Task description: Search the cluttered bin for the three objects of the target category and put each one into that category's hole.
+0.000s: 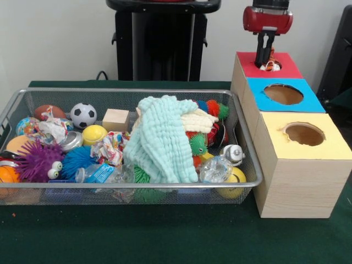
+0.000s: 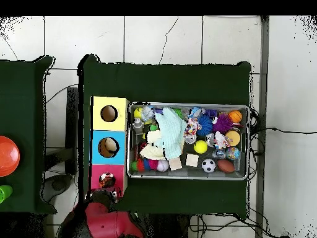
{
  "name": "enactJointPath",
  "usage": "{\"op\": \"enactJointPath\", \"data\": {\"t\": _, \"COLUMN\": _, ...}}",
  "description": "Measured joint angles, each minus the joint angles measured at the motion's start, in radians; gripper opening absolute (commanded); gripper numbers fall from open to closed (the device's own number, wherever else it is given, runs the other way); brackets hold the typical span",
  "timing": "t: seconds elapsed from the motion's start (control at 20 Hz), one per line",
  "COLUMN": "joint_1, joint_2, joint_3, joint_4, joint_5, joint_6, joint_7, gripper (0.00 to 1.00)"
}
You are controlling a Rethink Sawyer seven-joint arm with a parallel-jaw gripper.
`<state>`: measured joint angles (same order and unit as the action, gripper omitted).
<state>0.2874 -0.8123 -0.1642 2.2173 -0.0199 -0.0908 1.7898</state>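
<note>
The gripper (image 1: 268,59) was seen at the red-topped hole (image 1: 278,65), its black fingers closed on an orange tiger-striped plush (image 1: 270,66) (partly hidden); the wire-mesh bin (image 1: 132,91) stood beside the boxes.

The robot's arm (image 1: 268,19) ends in a glossy red, rounded wrist housing with a black band along its lower edge and a black cap on top. Below it hangs the hand (image 1: 265,59), slim and black. Behind stands the pedestal (image 1: 161,41), a black upright column under a flat black plate. From overhead the red shell (image 2: 102,224) bulges broad and smooth.
</note>
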Motion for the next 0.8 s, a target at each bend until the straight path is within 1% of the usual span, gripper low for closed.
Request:
{"op": "enactJointPath", "data": {"t": 0.05, "joint_1": 0.004, "joint_2": 0.002, "joint_3": -0.002, "joint_4": 0.001, "joint_5": 0.001, "joint_6": -0.009, "joint_7": 0.0, "gripper": 0.0}}
{"op": "enactJointPath", "data": {"t": 0.1, "joint_1": 0.018, "joint_2": 0.011, "joint_3": -0.01, "joint_4": 0.007, "joint_5": 0.009, "joint_6": -0.046, "joint_7": 0.0, "gripper": 0.0}}
{"op": "enactJointPath", "data": {"t": 0.2, "joint_1": 0.029, "joint_2": 0.021, "joint_3": -0.017, "joint_4": 0.012, "joint_5": 0.018, "joint_6": -0.077, "joint_7": 0.0, "gripper": 0.0}}
{"op": "enactJointPath", "data": {"t": 0.35, "joint_1": 0.038, "joint_2": 0.034, "joint_3": -0.023, "joint_4": 0.015, "joint_5": 0.03, "joint_6": -0.109, "joint_7": 0.0, "gripper": 0.0}}
{"op": "enactJointPath", "data": {"t": 0.4, "joint_1": 0.042, "joint_2": 0.052, "joint_3": -0.026, "joint_4": 0.015, "joint_5": 0.038, "joint_6": -0.134, "joint_7": 0.0, "gripper": 0.0}}
{"op": "enactJointPath", "data": {"t": 0.5, "joint_1": 0.042, "joint_2": 0.06, "joint_3": -0.027, "joint_4": 0.015, "joint_5": 0.04, "joint_6": -0.143, "joint_7": 0.0, "gripper": 0.0}}
{"op": "enactJointPath", "data": {"t": 0.65, "joint_1": 0.042, "joint_2": 0.115, "joint_3": -0.026, "joint_4": 0.016, "joint_5": 0.043, "joint_6": -0.182, "joint_7": 0.0, "gripper": 0.0}}
{"op": "enactJointPath", "data": {"t": 0.8, "joint_1": 0.041, "joint_2": 0.154, "joint_3": -0.021, "joint_4": 0.009, "joint_5": 0.044, "joint_6": -0.218, "joint_7": 0.0, "gripper": 0.0}}
